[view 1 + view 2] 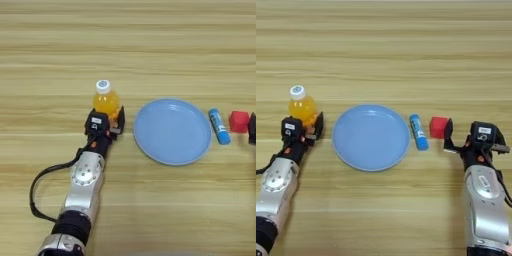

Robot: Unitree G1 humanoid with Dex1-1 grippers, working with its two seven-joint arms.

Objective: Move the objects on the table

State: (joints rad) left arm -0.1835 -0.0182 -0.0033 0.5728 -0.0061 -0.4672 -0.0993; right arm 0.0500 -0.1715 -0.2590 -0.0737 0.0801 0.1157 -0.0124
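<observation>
The bottle (pixel 105 99), orange with a white cap, stands upright on the table (pixel 150 45) at 9 o'clock from the blue plate (pixel 172 131), and the left gripper (pixel 111 122) sits at its base with fingers spread to either side of it; whether they press on it cannot be told. The blue glue stick (pixel 418 131) lies just off the plate's rim at 3 o'clock, with the red cube (pixel 439 127) next in the same direction. The right gripper (pixel 466 137) is at 3 o'clock from the cube, one black finger (pixel 448 134) just beside it and its jaws apart, holding nothing.
</observation>
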